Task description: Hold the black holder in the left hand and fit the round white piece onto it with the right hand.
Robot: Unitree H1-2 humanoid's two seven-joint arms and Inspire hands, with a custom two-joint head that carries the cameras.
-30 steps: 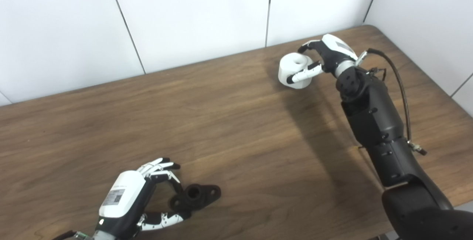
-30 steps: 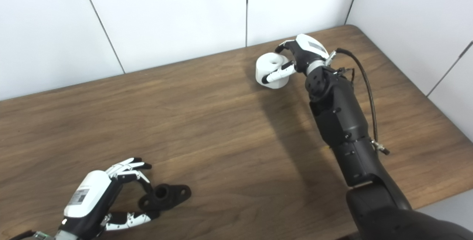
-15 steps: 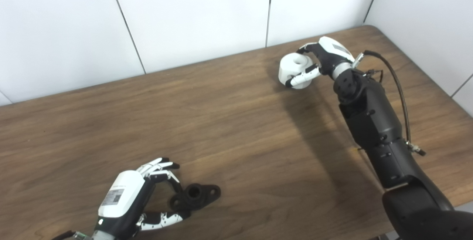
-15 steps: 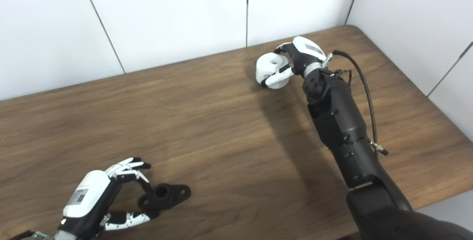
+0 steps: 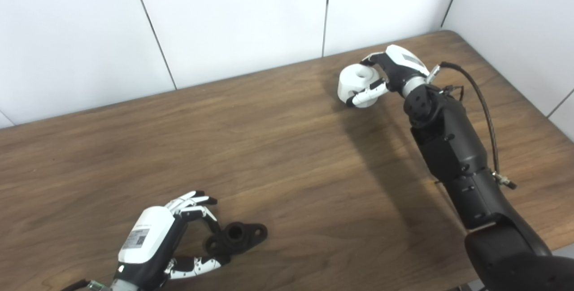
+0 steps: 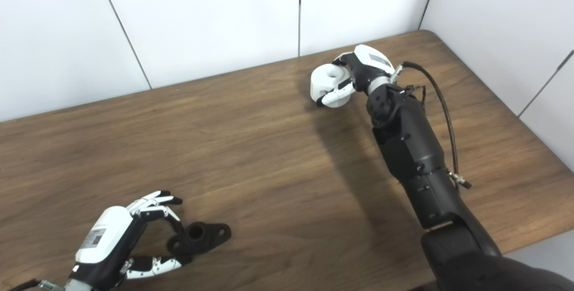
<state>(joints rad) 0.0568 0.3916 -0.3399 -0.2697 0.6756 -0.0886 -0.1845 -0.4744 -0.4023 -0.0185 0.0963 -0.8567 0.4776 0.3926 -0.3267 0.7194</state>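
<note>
Item: white piece, round, with a central hole; stood at the far right of the counter. Right robot hand was curled round it, fingers behind and thumb in front.

Item: holder, black, flanged, with an upright socket; lay flat near the front left edge, long axis running left to right. Left robot hand bracketed its left end, fingers spread; contact could not be judged.

Relation: the two items lay well apart; the holder lay toward the near left of the right robot hand.
</note>
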